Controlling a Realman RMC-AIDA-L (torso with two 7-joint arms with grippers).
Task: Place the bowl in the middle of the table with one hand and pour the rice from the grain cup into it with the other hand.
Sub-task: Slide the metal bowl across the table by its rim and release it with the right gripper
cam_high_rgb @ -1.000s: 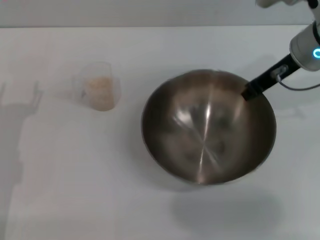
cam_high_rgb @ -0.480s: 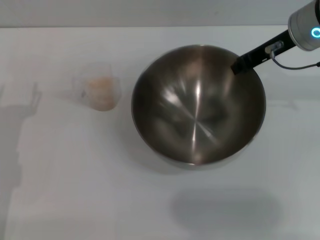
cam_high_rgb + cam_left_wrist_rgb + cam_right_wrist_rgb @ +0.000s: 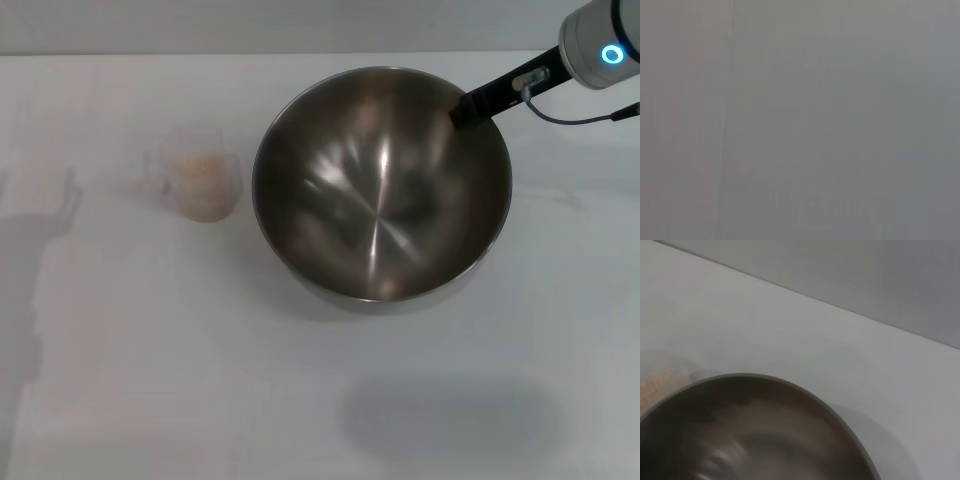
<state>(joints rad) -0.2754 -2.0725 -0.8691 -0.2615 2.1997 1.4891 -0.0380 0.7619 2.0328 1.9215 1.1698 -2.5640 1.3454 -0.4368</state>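
The steel bowl (image 3: 380,190) hangs tilted over the white table (image 3: 150,350), a little right of its middle. My right gripper (image 3: 465,108) is shut on the bowl's far right rim, its arm reaching in from the upper right. In the right wrist view the bowl's rim and inside (image 3: 755,430) fill the lower part. The grain cup (image 3: 200,180) stands upright to the bowl's left, apart from it, with the rice (image 3: 203,175) heaped inside. My left gripper shows in no view; the left wrist view is a blank grey.
The table's far edge (image 3: 200,54) meets a grey wall behind the bowl. A shadow of the left arm (image 3: 45,230) lies on the table's left side. The bowl's shadow (image 3: 450,420) falls on the tabletop close beside it.
My right gripper has carried the bowl leftward and toward the far side of the table. The grain cup has not moved.
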